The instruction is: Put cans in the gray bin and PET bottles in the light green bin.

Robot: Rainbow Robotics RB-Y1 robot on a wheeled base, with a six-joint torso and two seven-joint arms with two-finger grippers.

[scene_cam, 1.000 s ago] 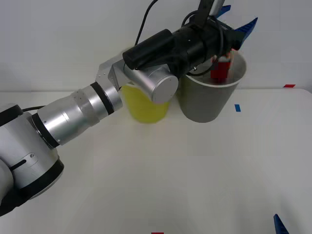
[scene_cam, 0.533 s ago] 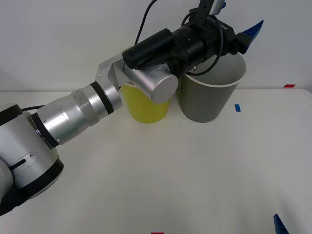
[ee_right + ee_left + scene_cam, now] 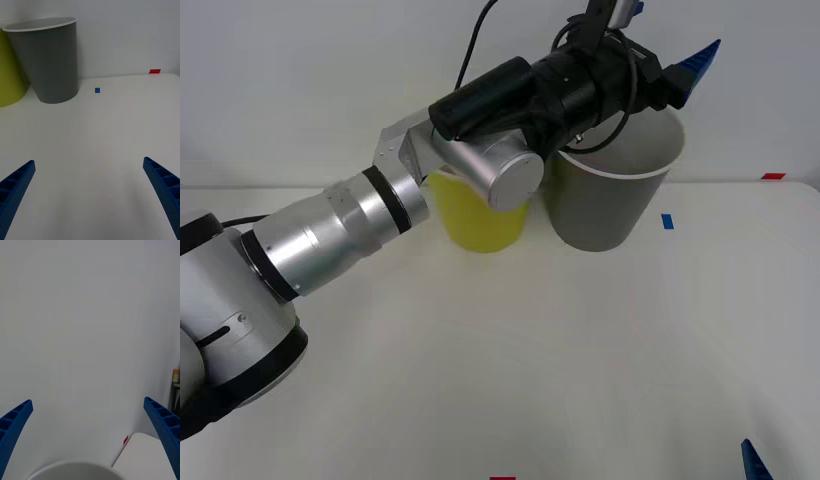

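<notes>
My left gripper (image 3: 675, 28) hangs open over the mouth of the gray bin (image 3: 610, 200), its blue fingers spread with nothing between them. In the left wrist view the open left gripper (image 3: 90, 438) looks past the bin's white rim (image 3: 75, 467) at the wall. The light green bin (image 3: 475, 215) stands just left of the gray one, partly behind my left arm. My right gripper (image 3: 90, 195) is open and low over the near table, facing the gray bin (image 3: 52, 63) and the light green bin (image 3: 9, 71). The cans and PET bottles are hidden or out of view.
A blue tape square (image 3: 667, 221) lies right of the gray bin and a red tape mark (image 3: 773, 176) sits at the table's far right edge. A white wall stands close behind both bins. One right fingertip (image 3: 752, 462) shows at the front right.
One second ago a red can was at my left gripper inside the gray bin's mouth. It has dropped out of sight, and the left fingers stand wider apart.
</notes>
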